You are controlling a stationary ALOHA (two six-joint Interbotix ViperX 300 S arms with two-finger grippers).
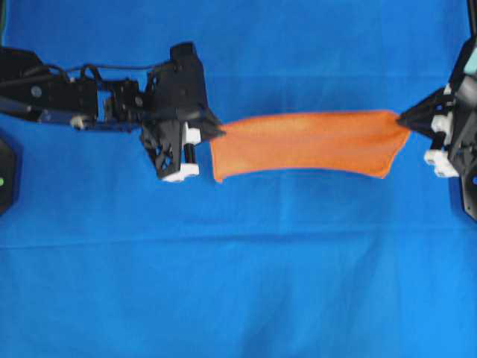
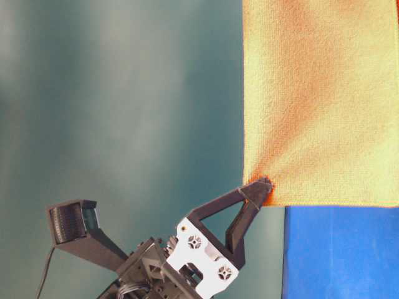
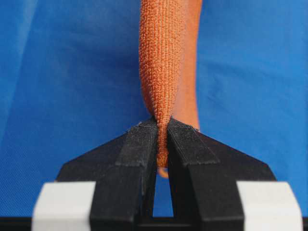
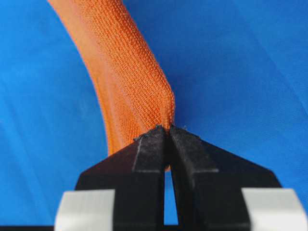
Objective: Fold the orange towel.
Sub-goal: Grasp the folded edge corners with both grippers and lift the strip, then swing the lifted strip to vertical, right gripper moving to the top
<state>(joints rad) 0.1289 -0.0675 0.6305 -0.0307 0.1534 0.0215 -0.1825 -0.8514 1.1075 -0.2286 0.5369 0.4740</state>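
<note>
A big blue cloth [image 1: 238, 283] covers the whole bench, and above it the orange towel [image 1: 305, 142] hangs stretched between the two arms, lifted clear of the surface. From overhead it reads as a long narrow band, its lower edge bowing up a little toward the middle; from bench level it shows as a broad hanging sheet, so I judge it is dangling by its top edge.

The left arm reaches in from the left side, the right arm from the far right. The left pincer [image 3: 162, 132] is clamped on one upper corner of the towel, the fabric pinched between its black tips. The right pincer [image 4: 167, 131] is clamped likewise on the opposite corner.

The step in hand looks like the lift-and-spread before the fold: the towel is held taut and hanging. Next, I'd say, both arms need to lower together, letting the bottom edge touch the blue cloth first, then carry the held edge across so one half lands squarely on the other, keeping equal tension so the corners match.
</note>
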